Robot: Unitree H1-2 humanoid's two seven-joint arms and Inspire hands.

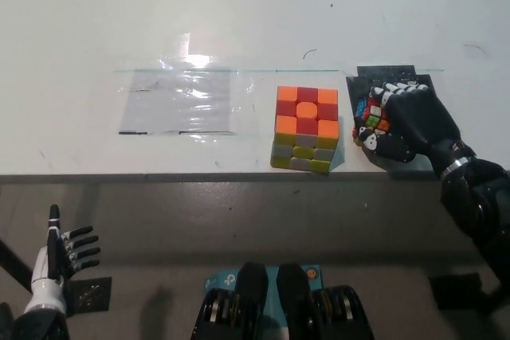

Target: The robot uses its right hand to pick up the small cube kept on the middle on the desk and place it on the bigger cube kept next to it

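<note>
Small multicoloured cube (369,119) sits low at desk (239,13) right, black right robot hand (405,121) clamped around it. You next lift, carry left onto bigger orange-topped cube (305,127).

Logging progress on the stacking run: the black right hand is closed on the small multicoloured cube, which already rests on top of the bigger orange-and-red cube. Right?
Not quite. The head view shows the black right hand closed on the small multicoloured cube, but that cube is beside the bigger orange-and-red cube, to its right near the white desk, not on top.
</note>
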